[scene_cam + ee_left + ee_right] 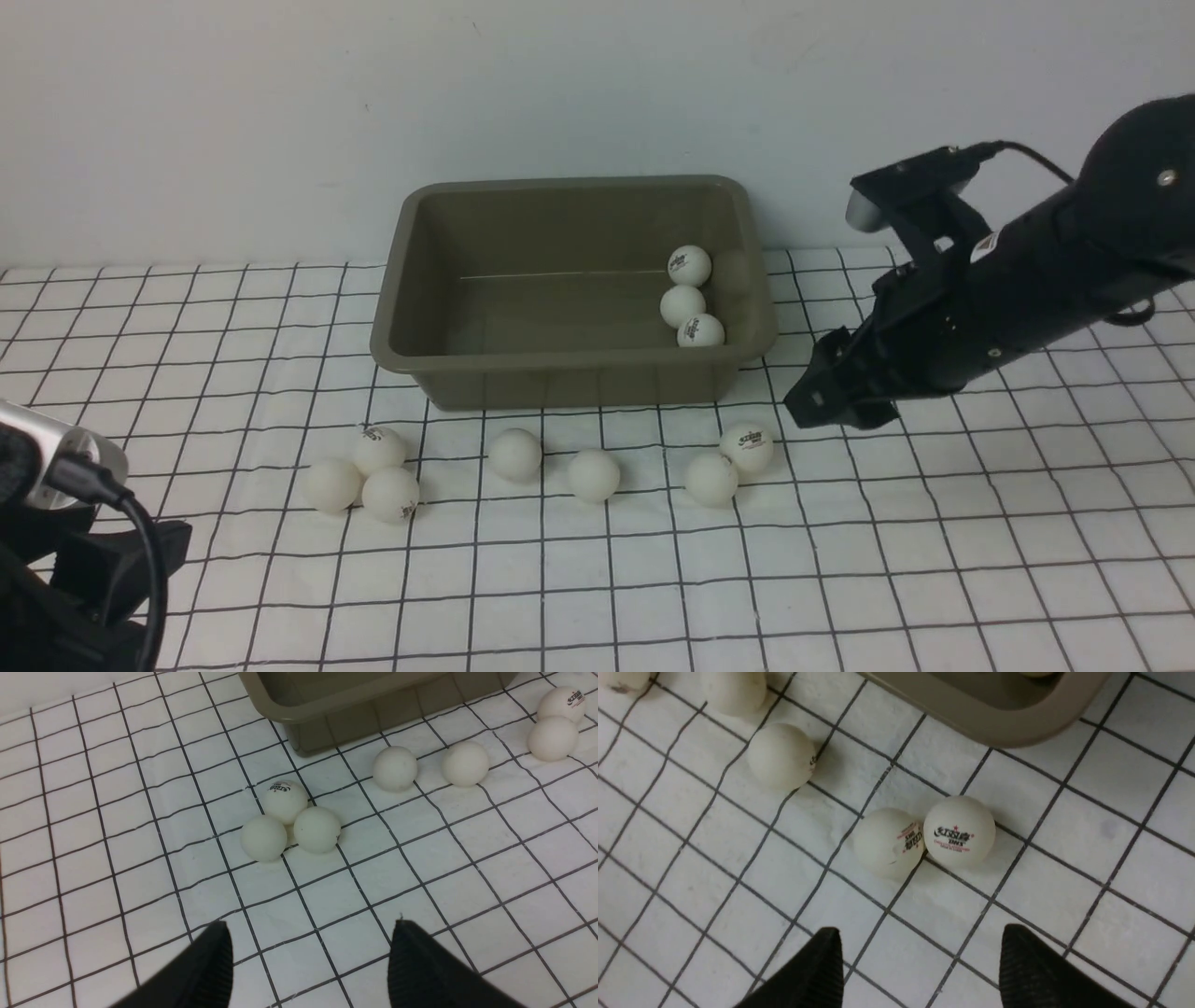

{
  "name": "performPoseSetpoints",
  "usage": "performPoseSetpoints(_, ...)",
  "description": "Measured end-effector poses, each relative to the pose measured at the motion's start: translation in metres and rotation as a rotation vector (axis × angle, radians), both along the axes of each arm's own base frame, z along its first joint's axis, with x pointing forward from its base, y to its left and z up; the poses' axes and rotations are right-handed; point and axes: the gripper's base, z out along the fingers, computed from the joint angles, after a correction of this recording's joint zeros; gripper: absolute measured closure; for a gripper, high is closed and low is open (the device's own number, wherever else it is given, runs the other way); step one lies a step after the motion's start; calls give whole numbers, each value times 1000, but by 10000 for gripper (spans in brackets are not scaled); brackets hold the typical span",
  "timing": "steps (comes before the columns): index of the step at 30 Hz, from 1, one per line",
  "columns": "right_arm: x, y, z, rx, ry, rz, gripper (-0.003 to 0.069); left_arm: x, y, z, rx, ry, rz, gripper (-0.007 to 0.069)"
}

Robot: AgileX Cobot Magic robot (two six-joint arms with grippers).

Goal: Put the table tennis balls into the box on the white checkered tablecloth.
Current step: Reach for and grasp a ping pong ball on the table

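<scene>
The white checkered tablecloth (934,560) fills the lower two-thirds of the front view. Its bottom third is bare, so both arms have free room to come in from there. The olive-grey box (560,383) sits centre frame near the back wall, with three table tennis balls (681,305) lined up along its right inner wall, probably where they rolled to rest. The right gripper (920,938), jaws apart and empty, hangs over the touching pair (959,830) just below the box's right corner; closing on one would likely nudge its neighbour. The left gripper (310,928), likewise spread and empty, faces the cluster of three (285,802) at lower left. Two single balls (514,455) lie between.
</scene>
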Motion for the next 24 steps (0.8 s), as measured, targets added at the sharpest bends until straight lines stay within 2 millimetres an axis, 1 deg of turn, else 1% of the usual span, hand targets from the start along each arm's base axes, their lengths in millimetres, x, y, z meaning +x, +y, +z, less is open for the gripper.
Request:
performPoseSetpoints(4, 11, 5, -19, 34, 34, -41, 248, 0, 0, 0, -3, 1, 0, 220)
performPoseSetpoints(7, 19, 9, -38, 47, 67, -62, 248, 0, 0, 0, -4, 1, 0, 220)
performPoseSetpoints(9, 21, 10, -46, 54, 86, -69, 248, 0, 0, 0, -4, 1, 0, 220)
performPoseSetpoints(12, 28, 14, -63, 70, 112, -81, 248, 0, 0, 0, -5, 1, 0, 220)
performPoseSetpoints(15, 32, 16, -70, 83, 107, -84, 248, 0, 0, 0, -5, 1, 0, 220)
performPoseSetpoints(24, 48, 22, -75, 136, 77, -131, 248, 0, 0, 0, -5, 1, 0, 220)
